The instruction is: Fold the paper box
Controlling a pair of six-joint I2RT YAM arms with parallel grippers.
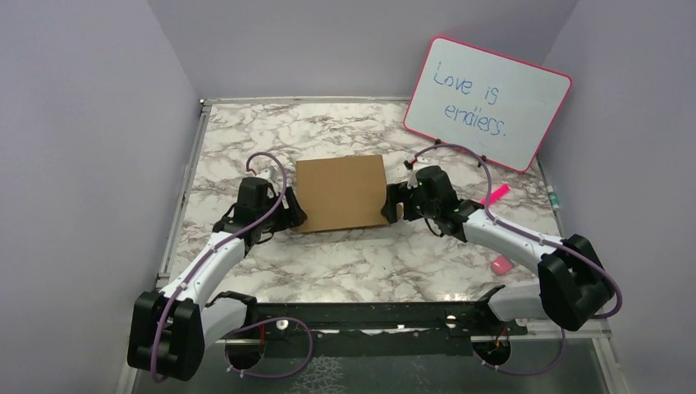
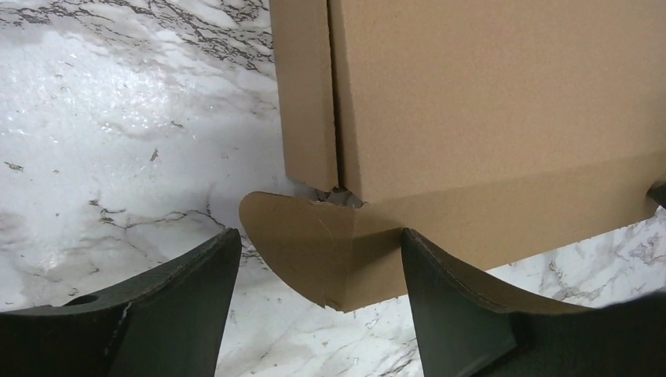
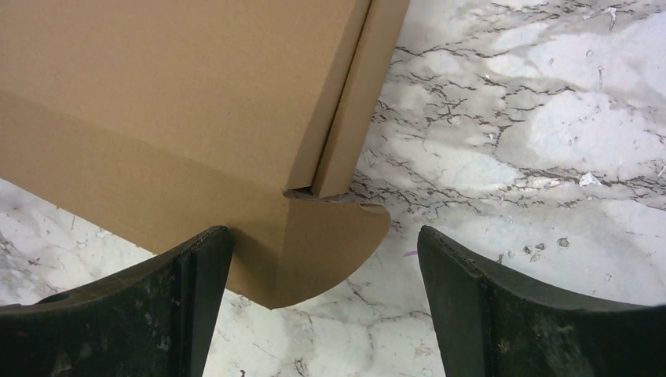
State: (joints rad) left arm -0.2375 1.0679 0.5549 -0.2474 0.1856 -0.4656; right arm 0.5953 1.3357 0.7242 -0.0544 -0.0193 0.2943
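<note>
The paper box [image 1: 341, 193] is plain brown cardboard, a shallow rectangular shape lying mid-table with its lid down. My left gripper [image 1: 293, 212] is at the box's near left corner, open. In the left wrist view the box [image 2: 487, 110] fills the upper right; a rounded ear tab [image 2: 298, 247] sticks out between my open left gripper [image 2: 318, 302] fingers. My right gripper [image 1: 392, 205] is at the near right corner, open. In the right wrist view the box [image 3: 173, 94] shows a rounded tab [image 3: 334, 239] between the open right gripper [image 3: 322, 294] fingers; the left finger [image 3: 169, 306] touches the front flap.
A pink-framed whiteboard [image 1: 488, 103] with blue writing leans at the back right. A pink marker [image 1: 495, 194] lies behind the right arm. A small pink object [image 1: 501, 264] sits on the marble table [image 1: 361, 263] at the right. Purple walls close in both sides.
</note>
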